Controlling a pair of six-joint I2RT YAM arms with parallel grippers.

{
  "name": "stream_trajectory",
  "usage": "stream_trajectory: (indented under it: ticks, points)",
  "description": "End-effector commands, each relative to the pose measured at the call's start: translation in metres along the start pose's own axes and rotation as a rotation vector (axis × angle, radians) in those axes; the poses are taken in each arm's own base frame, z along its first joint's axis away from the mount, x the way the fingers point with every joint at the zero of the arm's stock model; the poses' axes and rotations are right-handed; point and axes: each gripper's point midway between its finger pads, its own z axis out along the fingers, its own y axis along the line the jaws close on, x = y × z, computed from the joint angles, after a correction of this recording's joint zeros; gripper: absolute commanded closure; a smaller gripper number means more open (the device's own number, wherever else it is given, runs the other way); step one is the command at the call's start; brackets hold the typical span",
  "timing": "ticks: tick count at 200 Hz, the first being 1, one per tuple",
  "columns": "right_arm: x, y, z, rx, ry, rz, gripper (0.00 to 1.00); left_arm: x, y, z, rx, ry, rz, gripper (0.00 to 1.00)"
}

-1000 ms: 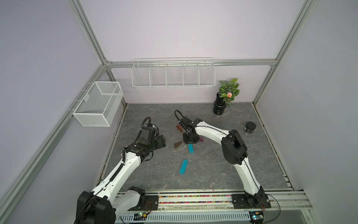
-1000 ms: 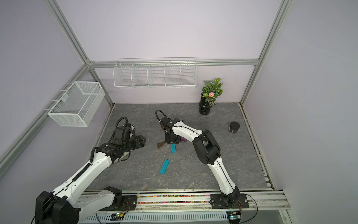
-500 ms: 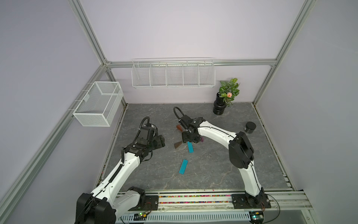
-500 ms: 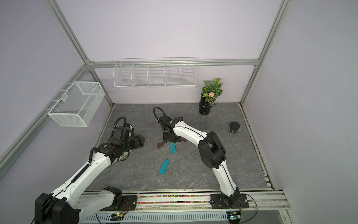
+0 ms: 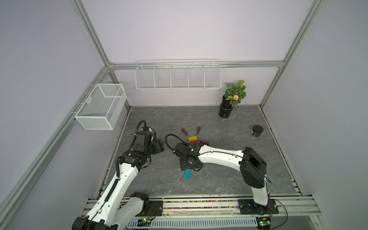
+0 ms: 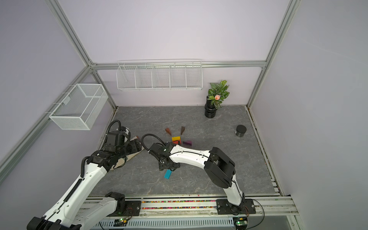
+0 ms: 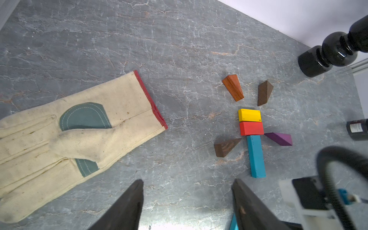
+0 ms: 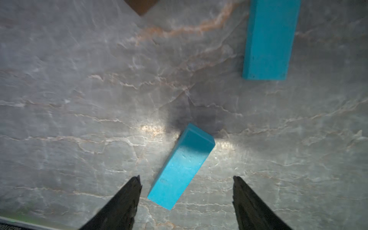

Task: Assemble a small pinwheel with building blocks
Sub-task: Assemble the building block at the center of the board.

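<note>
Right gripper (image 8: 186,178): jaws wide, nothing held. Change over the last second: it goes from nearly closed, up among the placed blocks, to spread and pulled back toward the robot's side. It now hangs low over the loose bar (image 8: 180,159), which lies flat on the table and skewed to the jaw line.

Reading: the placed bar (image 7: 255,156) looks released. It lies with one end against the red block (image 7: 251,128), and the yellow block (image 7: 249,115) touches the red one on the far side.

Pinwheel (image 6: 176,138) so far:
- square centre set
- purple wedge (image 7: 279,138) and a brown wedge (image 7: 226,147) tip-in at the red block's corners
- two more brown wedges (image 7: 233,87) fanned just beyond the yellow block, not touching it
- stick half built, by my guess

The loose bar sits near the placed bar's free end, with a gap between them.

Likely next step: grip the loose bar and lay it end to end with the placed one (a wrist turn seems needed first). The risk is knocking the placed bar.

Left gripper (image 7: 188,180): spread, empty, hovering beside the glove (image 7: 79,139), apart from the blocks.
</note>
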Motion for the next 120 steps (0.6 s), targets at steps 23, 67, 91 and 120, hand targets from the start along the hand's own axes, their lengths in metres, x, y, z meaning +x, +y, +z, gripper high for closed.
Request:
stream_trajectory:
  ticks: [23, 67, 91, 120]
  points:
    - [0.008, 0.003, 0.022, 0.001, 0.028, 0.090, 0.26, 0.008, -0.002, -0.003, 0.034, 0.017, 0.017, 0.27]
    - [0.012, 0.010, 0.037, -0.004, 0.062, 0.102, 0.36, 0.012, -0.001, -0.001, 0.030, 0.034, 0.040, 0.27]
    - [0.015, 0.004, 0.037, 0.005, 0.055, 0.125, 0.52, 0.013, -0.001, -0.001, 0.031, 0.037, 0.044, 0.27]
    - [0.009, -0.013, 0.027, 0.025, 0.028, 0.133, 0.64, 0.011, -0.002, -0.001, 0.034, 0.029, 0.043, 0.27]
